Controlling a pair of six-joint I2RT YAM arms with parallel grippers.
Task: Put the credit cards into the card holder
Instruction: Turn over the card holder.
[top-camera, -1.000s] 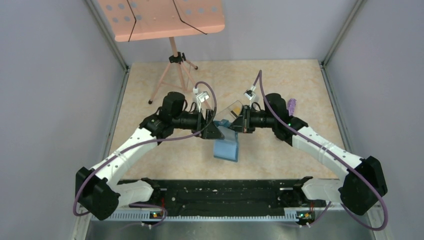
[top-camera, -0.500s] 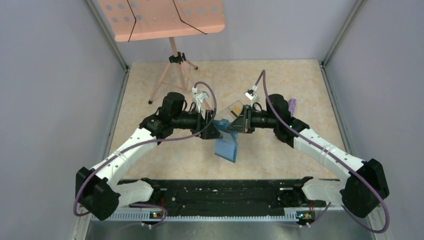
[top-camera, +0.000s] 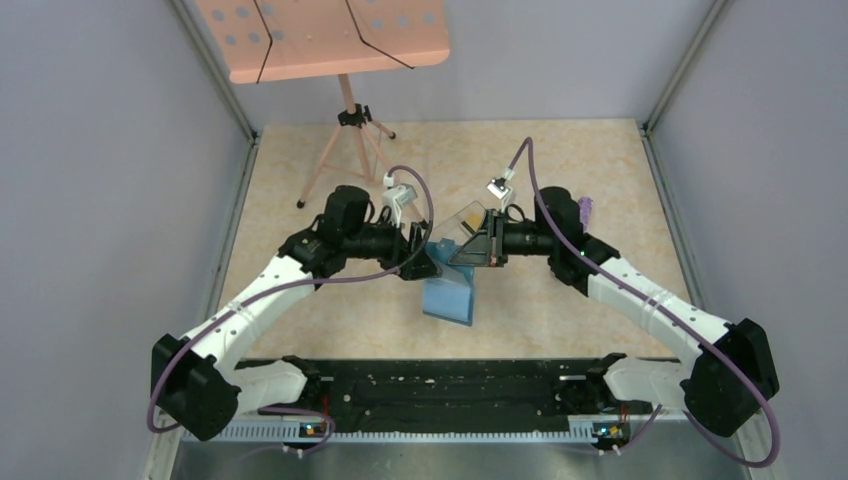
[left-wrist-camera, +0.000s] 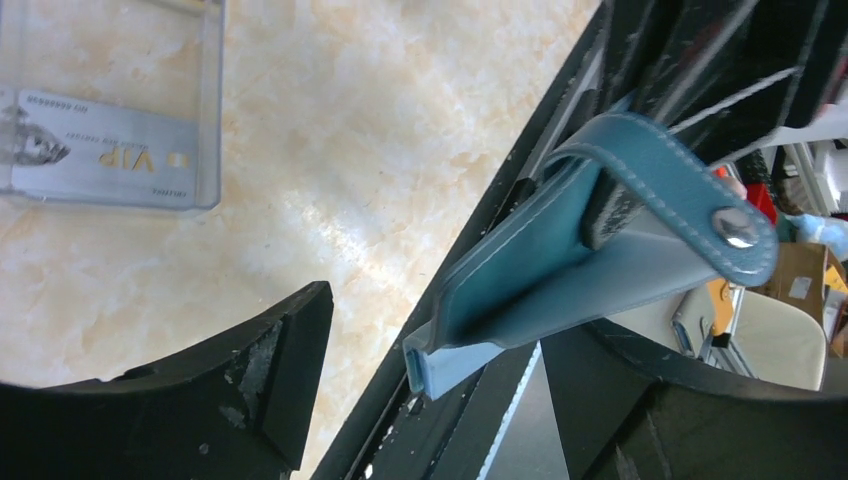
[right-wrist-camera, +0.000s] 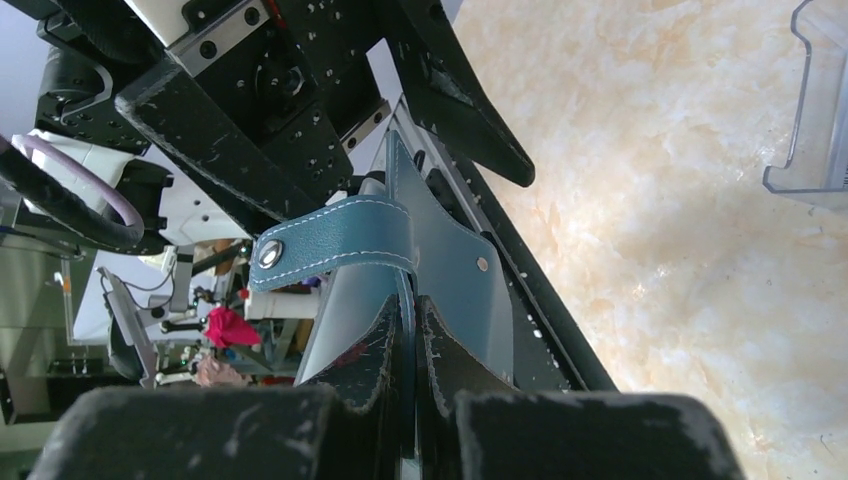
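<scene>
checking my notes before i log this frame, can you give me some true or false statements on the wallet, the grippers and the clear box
1. The right gripper is shut on the card holder. True.
2. The left gripper is clamped on the card holder too. False: its jaws stand wide open around it.
3. A pale grey card lies in the clear box. True.
4. The card holder lies flat on the table. False: the right gripper holds it up on edge.
5. The music stand at the back is blue. False: it is pink.
</scene>
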